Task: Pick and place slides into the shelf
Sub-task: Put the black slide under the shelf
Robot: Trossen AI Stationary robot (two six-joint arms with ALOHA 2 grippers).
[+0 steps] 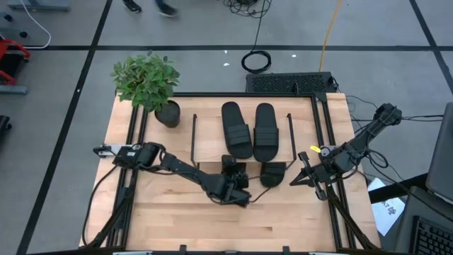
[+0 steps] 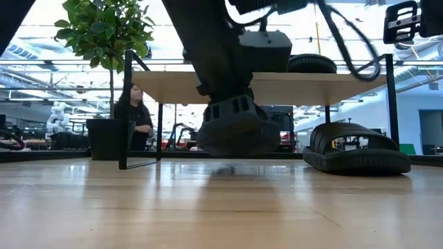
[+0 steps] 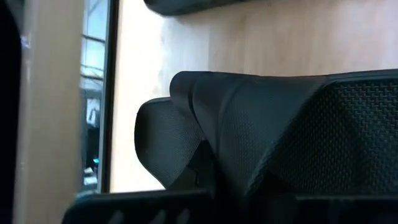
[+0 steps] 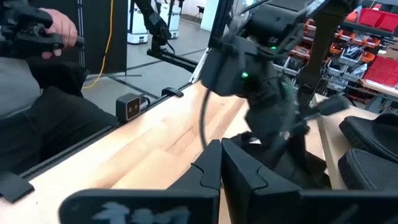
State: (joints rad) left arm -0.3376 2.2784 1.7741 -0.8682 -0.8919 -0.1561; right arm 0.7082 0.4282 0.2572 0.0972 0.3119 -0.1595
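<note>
Two black open-toe slide sandals [image 1: 252,130] already lie side by side on the light-wood top board of the small black-framed shelf [image 1: 207,139], at about twelve o'clock on the wooden bench [image 1: 177,219]; that half of the job looks done. A potted green plant [image 1: 148,83] stands at roughly ten o'clock, just beside the shelf's left frame.

Working from the left, the left gripper [image 1: 235,178] sits near the bench's centre, at six o'clock from the shelf's front edge, with its fingers clamped together on a third black sandal [image 2: 235,128]; in the low view that sandal hangs clear of the bench, level with the space beneath the top board, so it seems to be mid-transfer and not yet placed.

Just to its right, a fourth black sandal [image 1: 273,173] already lies in the shelf's lower space, partly sticking out. Farther right, at three o'clock, the right gripper [image 1: 303,174] waits above the bench with its fingers together, holding nothing.

By this reckoning one sandal remains.
</note>
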